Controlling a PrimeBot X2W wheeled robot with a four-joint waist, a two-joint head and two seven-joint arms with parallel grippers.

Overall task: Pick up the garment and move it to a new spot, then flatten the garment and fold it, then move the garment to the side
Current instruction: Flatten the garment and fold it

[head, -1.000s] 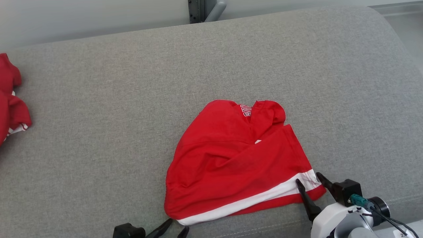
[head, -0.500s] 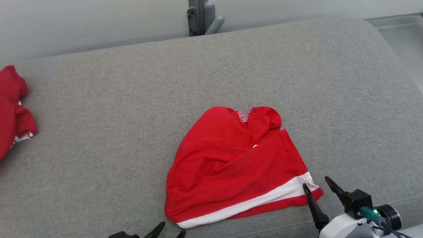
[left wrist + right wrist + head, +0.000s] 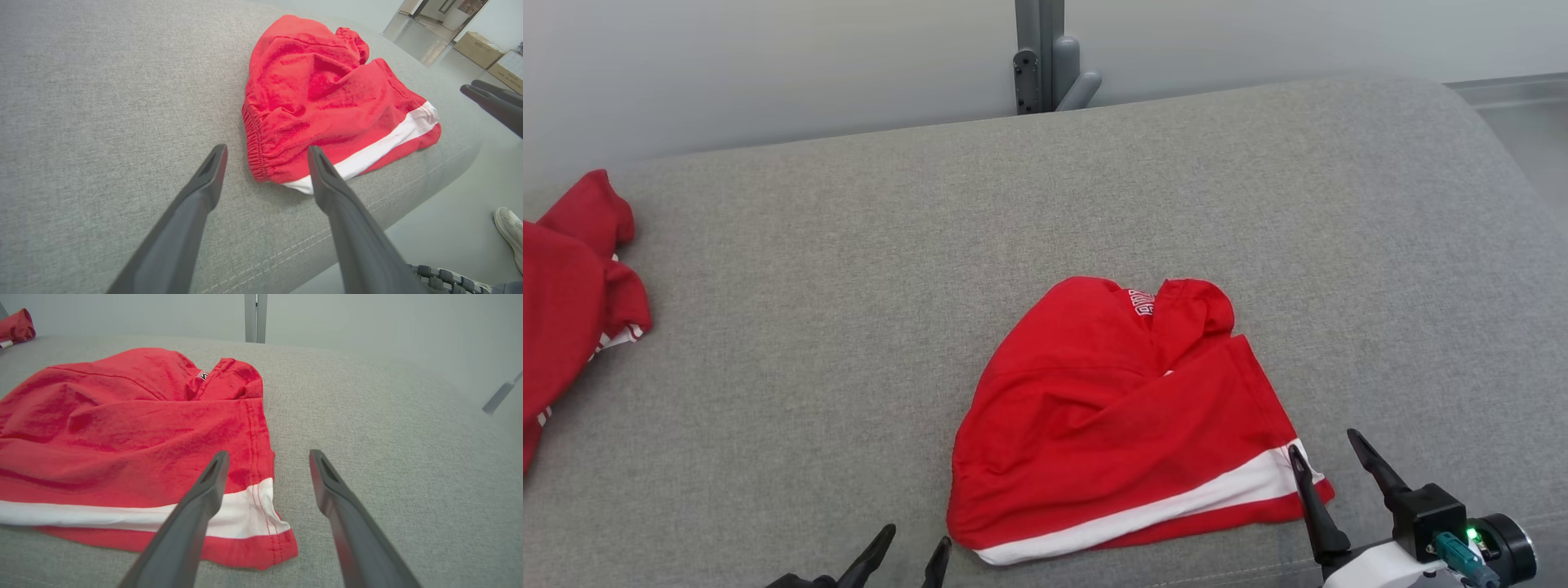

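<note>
Head view, red garment (image 3: 1119, 425), white lettering (image 3: 1143, 302) near top fold, unreadable

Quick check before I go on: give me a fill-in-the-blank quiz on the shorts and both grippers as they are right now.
The red shorts carry one ___ stripe along their near edge.
The left gripper and the right gripper both stand ___, holding nothing.
The cushion under the shorts is ___ in colour.
Another red garment lies at the robot's far ___.
Missing words: white; open; grey; left.
</note>
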